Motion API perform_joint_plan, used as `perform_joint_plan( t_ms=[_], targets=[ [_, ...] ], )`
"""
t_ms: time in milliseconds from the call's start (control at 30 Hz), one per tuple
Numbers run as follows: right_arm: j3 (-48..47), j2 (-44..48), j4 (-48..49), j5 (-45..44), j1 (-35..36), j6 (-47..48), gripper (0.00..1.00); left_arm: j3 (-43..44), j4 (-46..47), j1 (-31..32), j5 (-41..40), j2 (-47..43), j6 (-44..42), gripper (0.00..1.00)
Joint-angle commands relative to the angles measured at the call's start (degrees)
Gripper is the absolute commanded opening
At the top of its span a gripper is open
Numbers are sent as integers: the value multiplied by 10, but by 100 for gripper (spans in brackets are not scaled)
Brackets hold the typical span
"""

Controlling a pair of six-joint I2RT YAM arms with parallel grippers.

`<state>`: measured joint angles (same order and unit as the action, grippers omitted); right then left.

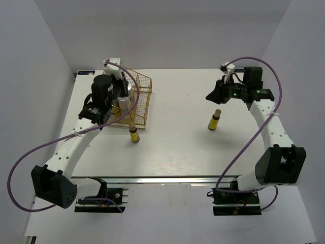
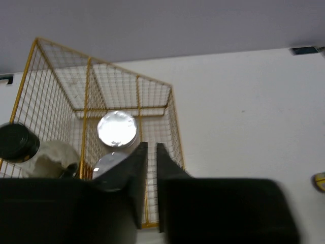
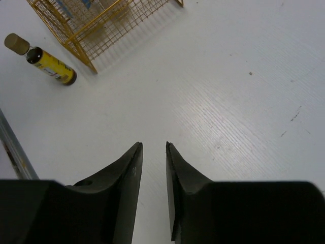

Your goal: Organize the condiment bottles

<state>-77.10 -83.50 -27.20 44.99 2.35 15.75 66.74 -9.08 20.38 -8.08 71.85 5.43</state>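
The gold wire rack (image 1: 141,96) holds two silver-lidded jars, one (image 2: 117,128) clear to see and one (image 2: 107,163) partly behind my left finger. The black-capped bottle (image 2: 18,142) leans in the rack's left compartment. My left gripper (image 1: 124,87) hovers over the rack, its jaws almost together with nothing between them (image 2: 151,147). One yellow bottle (image 1: 134,135) stands just in front of the rack and also shows in the right wrist view (image 3: 52,66). The other yellow bottle (image 1: 215,121) stands mid-table. My right gripper (image 1: 214,96) hangs above and behind it, slightly open and empty (image 3: 154,146).
The rack's right compartment (image 2: 155,109) has bare mesh. The white table (image 1: 177,147) ends at a metal rail along the near edge. Grey walls close in on both sides and at the back.
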Motion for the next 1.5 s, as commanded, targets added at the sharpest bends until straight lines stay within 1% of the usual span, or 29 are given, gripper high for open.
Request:
perform_joint_plan(
  t_ms=[0,33,67,100,133,167,233,267,300,367,433,533,667,833,933,1067,1233,1467],
  targets=[
    [-23,42,-51,-15,3,74,29,54,-3,-2,98,-54,22,15],
    [-24,45,-72,-29,4,78,27,56,-9,-2,115,-61,31,5],
    [-25,48,-79,-45,7,76,27,55,-22,-2,147,-70,43,4],
    [-24,55,-83,-90,11,68,33,52,-30,-2,164,-88,48,4],
    [-22,58,-89,-115,17,63,40,45,-51,-2,177,-97,54,7],
    [-13,63,-100,-157,20,59,51,41,-64,-2,193,-106,70,25],
    [-3,66,-111,-197,27,50,59,31,-101,-2,206,-133,84,42],
    [11,69,-115,-211,27,46,64,17,-111,-2,212,-142,96,54],
    [17,70,-116,-238,28,45,65,8,-122,-2,219,-152,102,57],
    [27,73,-110,-268,31,38,67,-24,-140,-2,226,-183,115,61],
    [40,69,-106,-306,32,39,69,-52,-151,-2,229,-209,128,63],
    [52,58,-107,-333,31,40,74,-71,-159,-2,232,-229,136,64],
    [73,48,-87,-339,31,35,74,-86,-165,-2,236,-240,143,65],
    [76,31,-66,-343,31,36,70,-95,-170,-1,246,-236,144,66],
    [72,11,-63,-330,31,36,68,-103,-169,-2,252,-236,148,66],
    [72,-5,-54,-327,31,34,60,-109,-173,-2,253,-239,152,66],
    [76,-16,-51,-324,31,35,55,-115,-179,-2,248,-248,157,67],
    [82,-23,-41,-302,31,38,38,-116,-178,-2,246,-247,158,69]
  ],
)
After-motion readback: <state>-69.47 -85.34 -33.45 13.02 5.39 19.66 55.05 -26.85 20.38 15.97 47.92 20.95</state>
